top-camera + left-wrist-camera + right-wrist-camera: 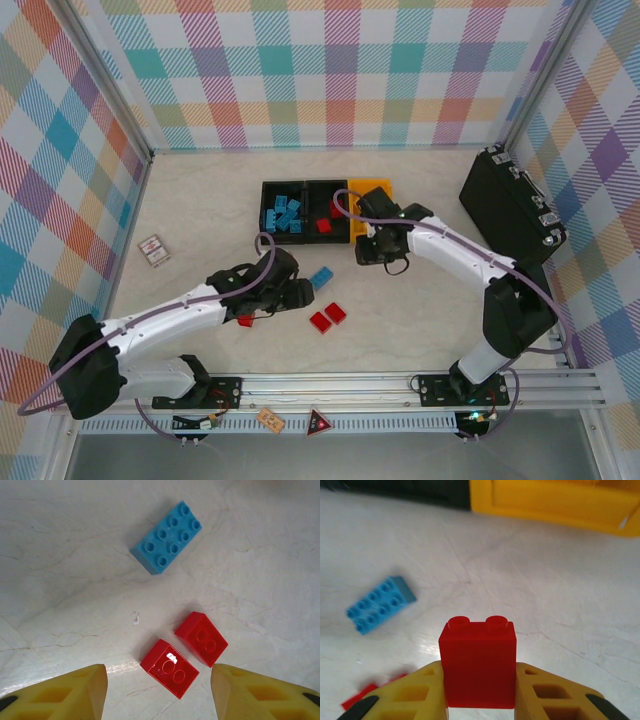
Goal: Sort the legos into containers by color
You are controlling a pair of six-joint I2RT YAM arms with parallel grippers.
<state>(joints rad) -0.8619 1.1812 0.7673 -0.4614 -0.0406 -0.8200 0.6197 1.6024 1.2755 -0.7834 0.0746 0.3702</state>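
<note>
My right gripper (477, 680) is shut on an upright red lego (477, 662), studs pointing away, above the table just in front of the yellow container (555, 502). In the top view that gripper (372, 248) sits by the row of containers (262, 187). The left black bin holds several blue legos (283, 215) and the middle one red legos (325, 222). My left gripper (159, 700) hangs open over two red legos (169, 668) (201, 638) lying underside up. A blue lego (167, 537) lies beyond them. Another red lego (245, 321) lies by the left arm.
A large black hard case (510, 205) stands at the right, close to the right arm. A small flat packet (153, 250) lies at the left. Plaid walls close in the table on three sides, and a metal rail (330, 388) runs along the near edge.
</note>
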